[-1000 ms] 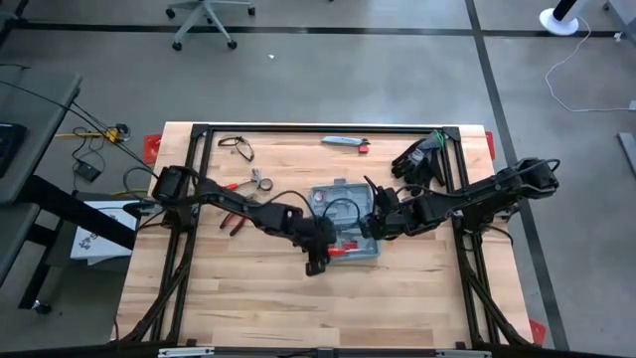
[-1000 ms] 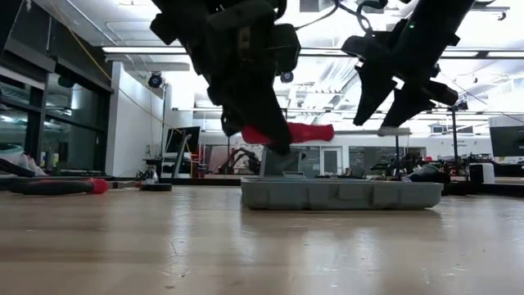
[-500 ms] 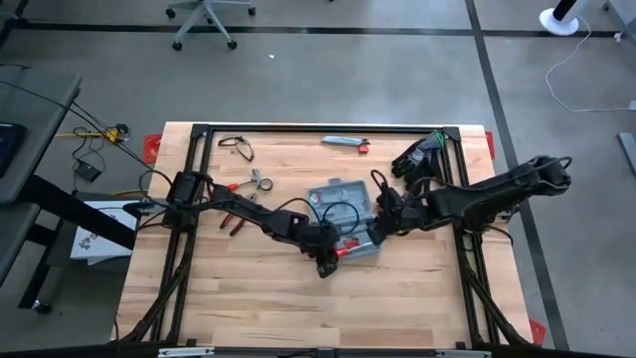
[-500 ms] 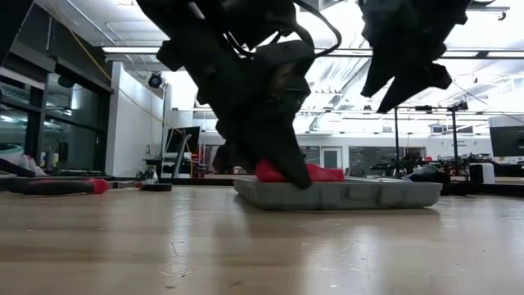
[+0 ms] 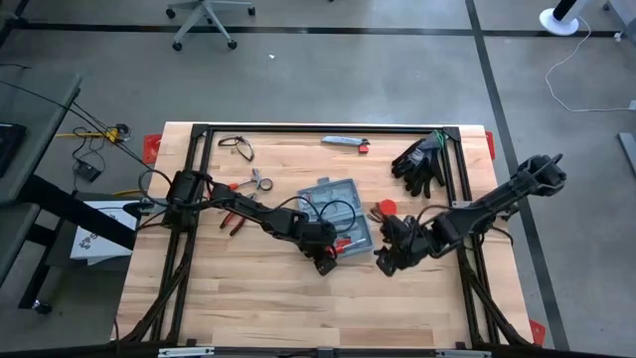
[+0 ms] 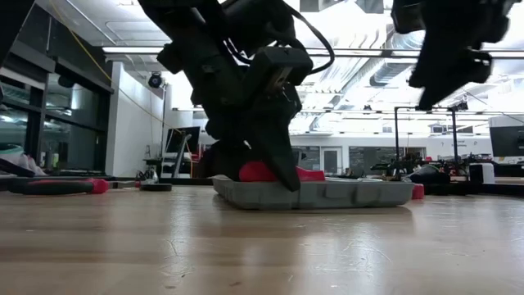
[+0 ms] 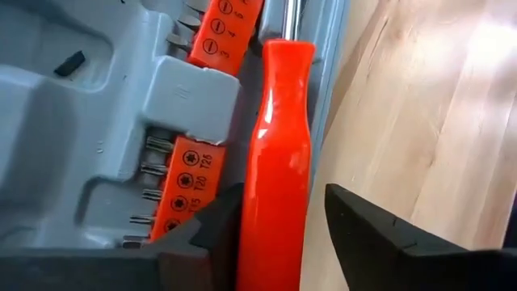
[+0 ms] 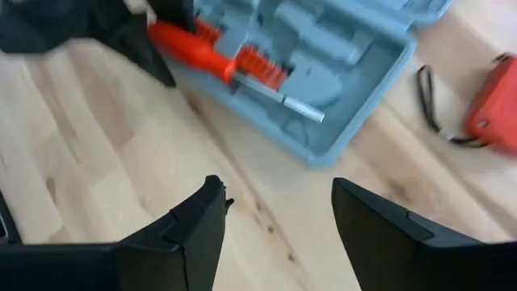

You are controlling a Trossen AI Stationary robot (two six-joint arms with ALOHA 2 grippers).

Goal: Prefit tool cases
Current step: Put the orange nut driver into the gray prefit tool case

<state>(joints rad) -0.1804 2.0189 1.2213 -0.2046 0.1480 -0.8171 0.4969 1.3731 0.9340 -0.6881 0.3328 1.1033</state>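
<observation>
We had the tool case (image 5: 336, 211) lying open near the middle of the worktop (image 5: 258, 298), its moulded recesses facing up. Our left gripper (image 7: 279, 242) was down at the case's near edge, its fingers (image 7: 214, 230) spread either side of the red-handled screwdriver (image 7: 279, 153). One seemed to touch the handle, the other stood apart from it, so we judged the grip loose or already let go. The screwdriver lay along the edge recess beside the orange bit holder (image 7: 182, 182). In the low view the case (image 6: 315, 193) sat flat, the end under that gripper resting on the worktop.

Our right gripper (image 8: 275, 214) hung over bare wood just beside the case, fingers (image 8: 202, 218) apart and holding nothing, with a small red object (image 5: 385, 208) lying near by.

To do this step well, we judged that the handle had to sit fully down in its recess before release. We also needed to press straight down, not sideways, so the case would stay flat. Steadying the far side with the free gripper would have helped, since a tilted tray could let the tool roll out.
</observation>
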